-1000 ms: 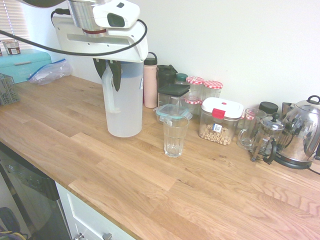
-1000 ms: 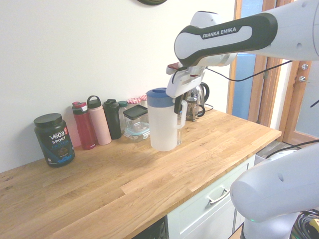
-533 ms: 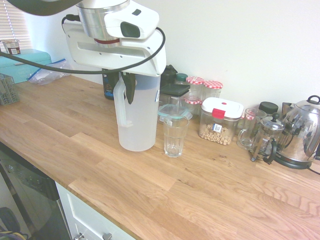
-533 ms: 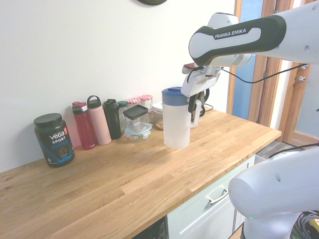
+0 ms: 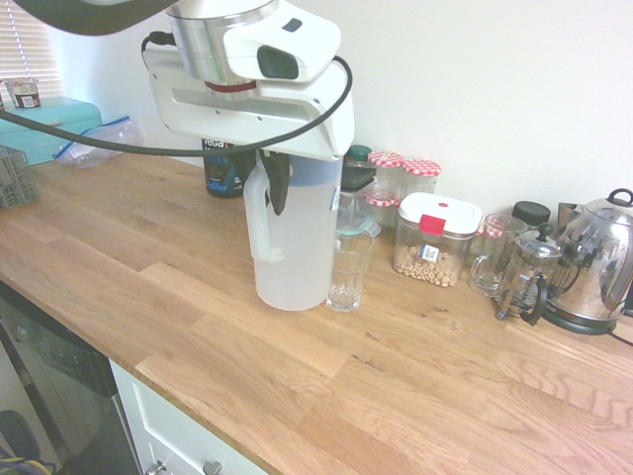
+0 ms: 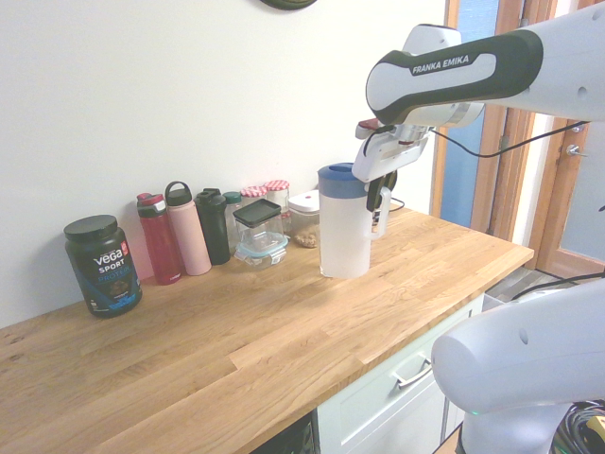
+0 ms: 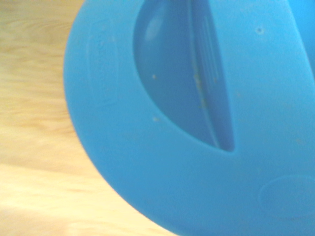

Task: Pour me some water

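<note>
First exterior view shows the black two-finger claw (image 5: pixel 276 183) pinching the tall frosted-white jug with a blue lid (image 5: pixel 294 237) by its handle, upright beside the clear ridged drinking glass (image 5: pixel 346 272) on the light wooden surface (image 5: pixel 227 396), with tipping and pouring left to do.

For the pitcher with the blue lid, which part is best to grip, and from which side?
Best is probably the side handle of the pitcher, from above: it is slim, stands upright, and sticks out opposite the glass.
</note>
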### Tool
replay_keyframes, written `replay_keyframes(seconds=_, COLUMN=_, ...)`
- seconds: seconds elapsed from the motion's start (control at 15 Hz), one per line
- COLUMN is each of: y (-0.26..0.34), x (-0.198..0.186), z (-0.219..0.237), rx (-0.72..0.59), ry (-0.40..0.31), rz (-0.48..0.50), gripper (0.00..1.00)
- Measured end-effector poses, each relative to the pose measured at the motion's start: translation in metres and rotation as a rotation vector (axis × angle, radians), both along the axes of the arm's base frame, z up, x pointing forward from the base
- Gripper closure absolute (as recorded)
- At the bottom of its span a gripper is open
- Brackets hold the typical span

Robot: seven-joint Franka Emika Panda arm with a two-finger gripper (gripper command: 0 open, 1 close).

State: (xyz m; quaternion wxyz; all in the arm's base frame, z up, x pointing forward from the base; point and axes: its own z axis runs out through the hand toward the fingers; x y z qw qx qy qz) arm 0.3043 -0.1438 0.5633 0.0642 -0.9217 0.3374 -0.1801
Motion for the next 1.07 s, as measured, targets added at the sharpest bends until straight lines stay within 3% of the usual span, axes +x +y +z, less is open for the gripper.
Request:
replay_keyframes(seconds=0.27, y=-0.038, x=0.010, z=-0.006, rx=-0.009, ry=-0.005, rz=-0.073, gripper=1.00)
replay_keyframes(seconds=0.53, y=-0.077, x=0.000, z=-0.001, rx=-0.005, ry=0.009, rz=-0.019, gripper=1.00)
replay_keyframes(seconds=1.07, y=-0.120, x=0.005, z=-0.012, rx=-0.050, ry=0.101, rz=0.309, gripper=1.00)
